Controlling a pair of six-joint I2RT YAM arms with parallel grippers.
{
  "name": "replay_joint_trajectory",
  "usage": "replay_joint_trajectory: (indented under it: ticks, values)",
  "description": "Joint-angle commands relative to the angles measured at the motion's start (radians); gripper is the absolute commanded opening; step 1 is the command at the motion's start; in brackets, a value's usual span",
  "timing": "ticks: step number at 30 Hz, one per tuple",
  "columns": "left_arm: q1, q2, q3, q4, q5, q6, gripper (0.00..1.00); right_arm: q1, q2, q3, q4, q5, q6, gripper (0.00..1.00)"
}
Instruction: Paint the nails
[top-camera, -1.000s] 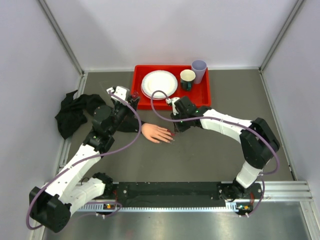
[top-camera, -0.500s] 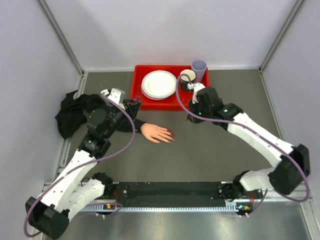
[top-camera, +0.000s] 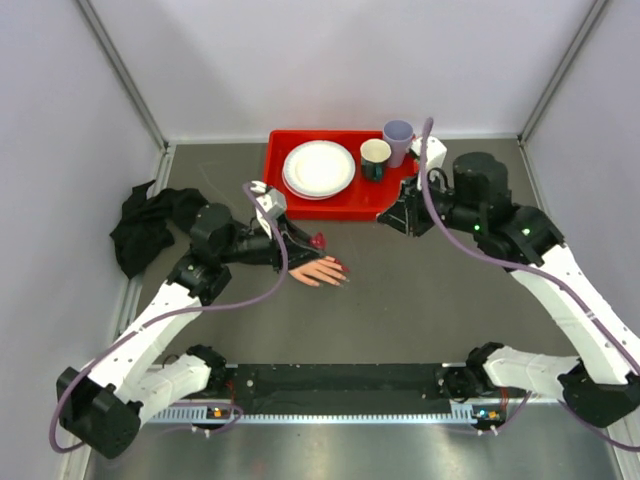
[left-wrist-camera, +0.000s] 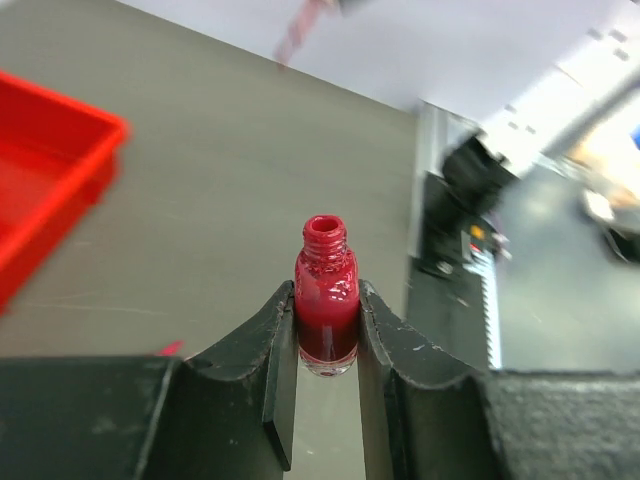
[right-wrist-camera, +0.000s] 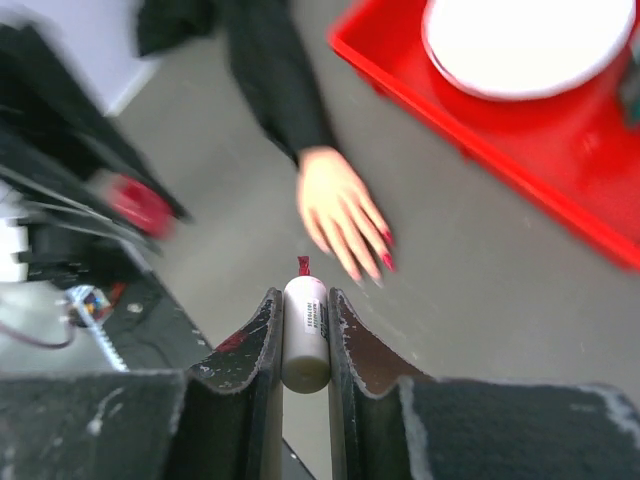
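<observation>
Left claw (left-wrist-camera: 326, 292) clamps an open red polish bottle (left-wrist-camera: 326, 325) just beside the mannequin hand (top-camera: 312, 267); right claw (right-wrist-camera: 303, 298) pinches a white brush cap (right-wrist-camera: 305, 345) well apart from it. Dark red nails (right-wrist-camera: 384, 262) tip only two of its fingers.

A robotics lab test cell: a grey matte desk (top-camera: 420, 310) boxed in by plain white wall panels (top-camera: 330, 60) on aluminium frame rails (top-camera: 123, 75). The white-and-black left arm (top-camera: 150, 325) and right arm (top-camera: 575, 290), trailing purple cables (top-camera: 265, 290), are bolted to a black mounting bar (top-camera: 340, 378) along the near edge. A pale mannequin hand (top-camera: 318, 270) lies as a prop.
</observation>
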Motion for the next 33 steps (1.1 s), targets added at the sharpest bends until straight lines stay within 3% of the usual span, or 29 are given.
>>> replay_joint_trajectory:
  ticks: [1,4,8,10,17,33]
  values:
    - [-0.033,0.017,0.024,0.049,0.187,0.039,0.00,0.103,-0.002,0.146,-0.097,-0.049,-0.086,0.00]
    - [-0.069,0.029,0.005,0.050,0.179,0.073,0.00,0.203,0.055,0.231,-0.164,-0.018,-0.155,0.00]
    - [-0.076,0.035,-0.013,0.024,0.139,0.126,0.00,0.220,0.090,0.301,-0.202,0.004,-0.189,0.00]
    - [-0.078,0.031,0.004,-0.054,0.109,0.184,0.00,0.222,0.097,0.298,-0.199,-0.025,-0.189,0.00]
    - [-0.087,0.015,-0.012,-0.076,0.073,0.214,0.00,0.278,0.158,0.289,-0.202,-0.094,-0.250,0.00]
    - [-0.110,0.029,-0.006,-0.099,0.065,0.255,0.00,0.278,0.196,0.294,-0.187,-0.154,-0.237,0.00]
